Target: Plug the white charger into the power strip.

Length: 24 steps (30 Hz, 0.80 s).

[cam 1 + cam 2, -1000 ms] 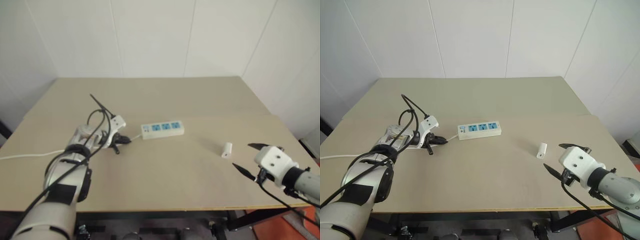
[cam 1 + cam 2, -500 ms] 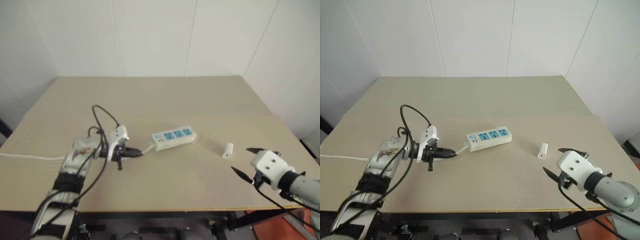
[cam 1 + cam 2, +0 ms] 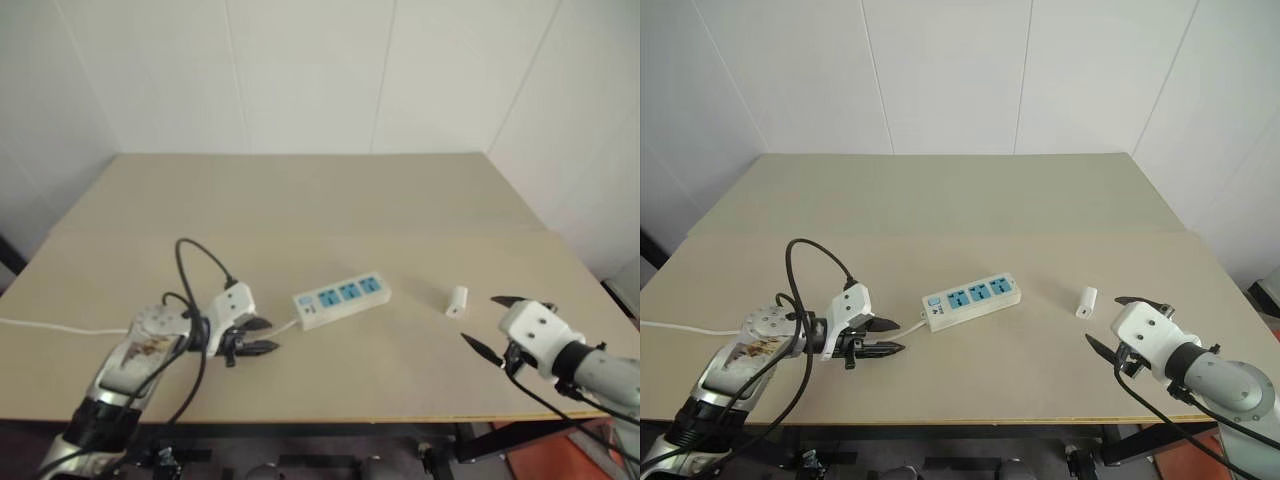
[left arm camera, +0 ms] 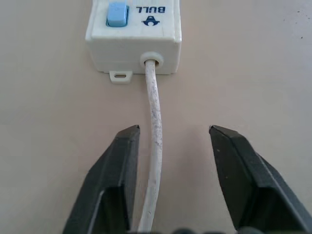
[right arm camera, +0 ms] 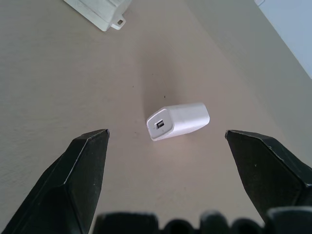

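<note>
Now the left gripper (image 4: 169,146) stands with its fingers parted around the cord (image 4: 154,146), just short of the strip's (image 3: 971,300) end; whether a finger touches the cord is unclear. Near the table's (image 3: 970,200) middle the strip lies slanted. Well right of it, the charger (image 5: 178,120) lies flat before the wide-open, empty right gripper (image 3: 1118,327).

The surface (image 3: 970,200) is plain pale tan. The power strip (image 3: 971,300) is white with three blue socket faces, a blue button and blue lettering; its cord (image 4: 154,146) is white. The charger (image 5: 178,120) is white. Both grippers (image 3: 872,338) (image 3: 1118,330) have white heads and black fingers.
</note>
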Available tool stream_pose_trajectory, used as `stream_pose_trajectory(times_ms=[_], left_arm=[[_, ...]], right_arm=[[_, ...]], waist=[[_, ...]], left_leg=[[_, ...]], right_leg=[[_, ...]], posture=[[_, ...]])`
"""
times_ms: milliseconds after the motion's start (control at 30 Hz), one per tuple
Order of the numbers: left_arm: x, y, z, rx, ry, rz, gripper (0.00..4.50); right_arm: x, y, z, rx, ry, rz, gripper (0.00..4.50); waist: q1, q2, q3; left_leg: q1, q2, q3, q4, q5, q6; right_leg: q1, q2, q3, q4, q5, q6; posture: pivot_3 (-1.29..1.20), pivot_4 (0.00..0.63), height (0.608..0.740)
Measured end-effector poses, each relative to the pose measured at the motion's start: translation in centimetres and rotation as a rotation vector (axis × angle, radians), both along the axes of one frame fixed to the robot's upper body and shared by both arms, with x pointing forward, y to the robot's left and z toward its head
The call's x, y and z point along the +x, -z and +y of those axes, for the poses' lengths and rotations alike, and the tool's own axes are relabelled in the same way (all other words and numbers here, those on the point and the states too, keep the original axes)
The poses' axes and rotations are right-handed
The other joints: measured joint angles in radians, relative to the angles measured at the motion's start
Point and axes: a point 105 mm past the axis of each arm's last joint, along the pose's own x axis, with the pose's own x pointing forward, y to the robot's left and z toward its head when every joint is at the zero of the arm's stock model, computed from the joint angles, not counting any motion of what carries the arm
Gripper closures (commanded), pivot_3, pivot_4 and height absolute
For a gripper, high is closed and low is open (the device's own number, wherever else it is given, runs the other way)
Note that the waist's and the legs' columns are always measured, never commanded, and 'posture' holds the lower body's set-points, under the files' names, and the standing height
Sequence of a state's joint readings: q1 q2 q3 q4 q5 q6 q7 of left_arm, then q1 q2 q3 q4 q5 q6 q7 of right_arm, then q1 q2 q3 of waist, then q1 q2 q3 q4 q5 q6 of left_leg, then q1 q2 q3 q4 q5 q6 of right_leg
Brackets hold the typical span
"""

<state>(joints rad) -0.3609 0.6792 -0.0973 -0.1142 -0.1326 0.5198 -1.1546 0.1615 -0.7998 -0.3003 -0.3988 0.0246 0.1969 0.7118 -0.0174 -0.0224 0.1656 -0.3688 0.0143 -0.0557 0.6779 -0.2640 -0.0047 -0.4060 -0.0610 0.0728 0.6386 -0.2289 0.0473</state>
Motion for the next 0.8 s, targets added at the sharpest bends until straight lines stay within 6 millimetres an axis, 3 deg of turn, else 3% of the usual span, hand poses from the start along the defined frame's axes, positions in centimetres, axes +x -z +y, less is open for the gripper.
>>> stream_pose_trajectory(times_ms=[100,133,333,433,667,800], left_arm=[[0.2,-1.0,0.3,-0.008,0.044,-0.015,0.08],[0.2,-1.2,0.4,-0.009,0.056,-0.022,0.02],[1.8,-2.9,1.2,-0.083,0.035,-0.149,0.02],[2.5,-3.2,0.6,-0.177,0.057,-0.221,0.02],[3.4,-2.8,-1.7,-0.343,0.142,-0.263,0.02],[4.2,-1.4,-2.5,-0.404,0.111,-0.25,0.02]], right_arm=[[0.0,0.0,0.0,-0.005,-0.004,0.004,0.0],[0.0,0.0,0.0,-0.006,-0.003,0.004,0.0],[-0.3,0.1,-0.4,-0.008,0.009,0.009,0.0],[-0.3,-0.1,-0.5,-0.01,0.014,0.004,0.0],[0.0,-0.6,-0.3,-0.011,0.006,-0.016,0.0],[-0.2,-0.5,-0.5,-0.013,0.013,-0.012,0.0]], waist=[[0.0,0.0,0.0],[0.0,0.0,0.0],[0.0,0.0,0.0],[0.001,0.0,0.0],[0.001,0.0,0.0],[0.0,0.0,0.0]], left_leg=[[0.0,0.0,0.0,0.0,0.0,0.0],[0.0,0.0,0.0,0.0,0.0,0.0],[0.0,0.0,0.0,0.0,0.0,0.0],[0.0,0.0,0.0,0.0,0.0,0.0],[0.0,0.0,0.0,0.0,0.0,0.0],[0.0,0.0,0.0,0.0,0.0,0.0]], right_leg=[[0.0,0.0,0.0,-0.001,0.0,0.0],[0.0,0.0,0.0,-0.001,0.0,0.0],[0.0,0.0,0.0,-0.001,0.0,0.0],[0.0,0.0,0.0,-0.001,0.0,0.0],[0.0,0.0,0.0,-0.001,0.0,0.0],[0.001,0.0,0.0,-0.001,0.0,0.0]], posture=[[0.0,0.15,0.74],[0.0,0.15,0.74],[0.0,0.15,0.74],[0.0,0.15,0.74],[0.0,0.15,0.74],[0.0,0.15,0.74]])
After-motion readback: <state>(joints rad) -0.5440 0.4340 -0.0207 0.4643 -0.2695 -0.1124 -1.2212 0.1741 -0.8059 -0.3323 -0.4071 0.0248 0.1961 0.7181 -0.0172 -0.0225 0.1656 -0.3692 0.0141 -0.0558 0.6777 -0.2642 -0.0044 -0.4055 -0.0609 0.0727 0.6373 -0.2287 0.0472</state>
